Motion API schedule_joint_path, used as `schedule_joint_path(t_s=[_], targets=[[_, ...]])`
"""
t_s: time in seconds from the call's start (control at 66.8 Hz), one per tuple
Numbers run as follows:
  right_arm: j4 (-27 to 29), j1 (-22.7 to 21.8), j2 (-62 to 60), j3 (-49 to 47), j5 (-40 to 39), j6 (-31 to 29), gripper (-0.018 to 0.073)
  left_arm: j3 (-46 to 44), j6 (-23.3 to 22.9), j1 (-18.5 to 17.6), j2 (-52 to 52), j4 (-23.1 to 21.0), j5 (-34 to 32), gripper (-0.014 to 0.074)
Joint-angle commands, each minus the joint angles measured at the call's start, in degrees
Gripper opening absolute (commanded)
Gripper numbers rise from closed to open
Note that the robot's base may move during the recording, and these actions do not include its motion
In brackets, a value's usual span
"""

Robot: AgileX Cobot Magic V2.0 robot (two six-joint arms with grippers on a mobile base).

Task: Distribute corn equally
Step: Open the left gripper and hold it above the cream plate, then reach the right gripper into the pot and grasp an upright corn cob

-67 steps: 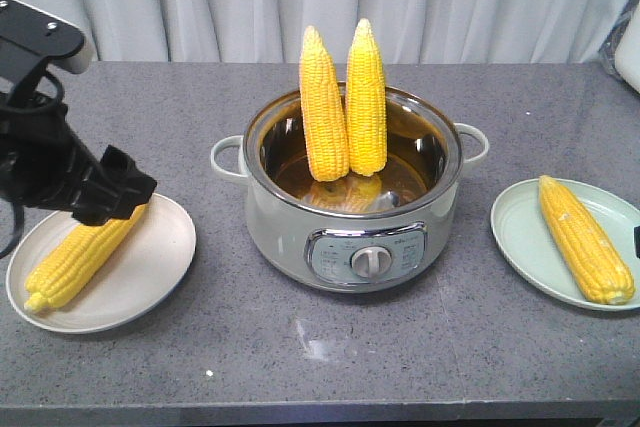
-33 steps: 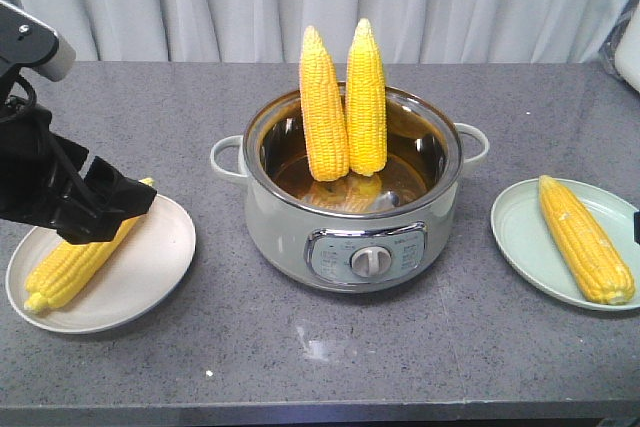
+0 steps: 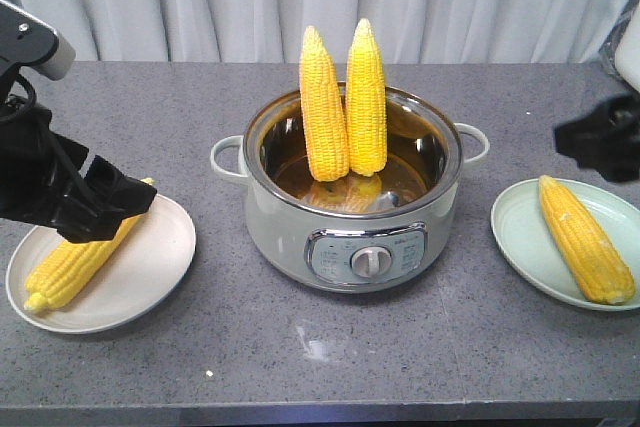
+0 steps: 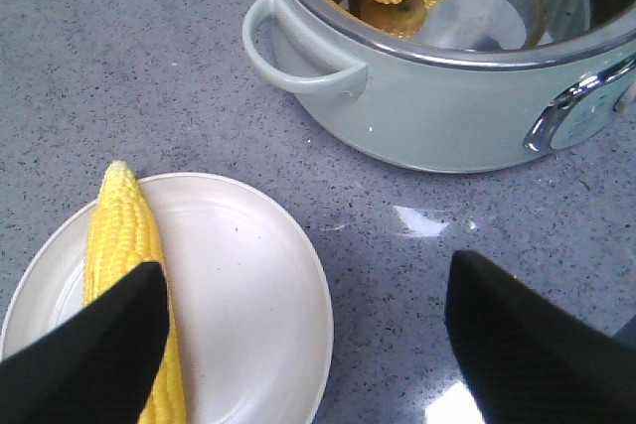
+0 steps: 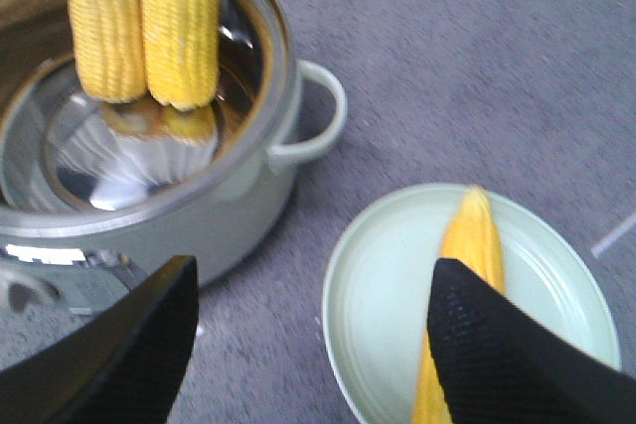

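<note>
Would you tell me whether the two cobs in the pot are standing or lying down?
Standing: both cobs rest butt-down in the pot, side by side, tips well above its rim.

Our front view faces the whole table (image 3: 450, 347) from slightly above, with the pot (image 3: 280, 232) central. Our left wrist view looks steeply down past the left end effector (image 4: 303, 270), close over the cream plate (image 4: 258, 285). The right wrist view, somewhat blurred, seems similarly close, looking past the right end effector (image 5: 313, 267) over the green plate (image 5: 378, 275). All three share the pot.
</note>
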Motion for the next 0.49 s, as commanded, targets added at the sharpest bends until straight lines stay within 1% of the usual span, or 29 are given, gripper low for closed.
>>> schedule_joint_path(t_s=[0.0,0.135,0.225,0.285,0.479], targets=[[5.1,0.1,3.6,-5.7,-3.9,-4.9,0.0472,-1.3,-0.1,-0.3,-1.3,-1.2,-3.2,0.0559],[11.2,0.1,10.3,-11.0,-3.7,-11.5,0.0472,-1.3,-0.1,-0.3,-1.3,-1.2,-3.2,0.0559],[14.3,0.1,14.8,-13.9,-3.6,-14.5,0.0472,-1.3,-0.1,-0.3,-1.3,-1.2,-3.2,0.0559],[15.4,0.1,18.3,-16.4,-3.4,-15.7,0.0472,-1.3,-0.1,-0.3,-1.3,-1.2,-3.2,0.0559],[16.4,0.1,27.3,-23.9,-1.0,-17.8,0.0472,-1.3,-0.1,-0.3,-1.3,-1.2,-3.2,0.0559]])
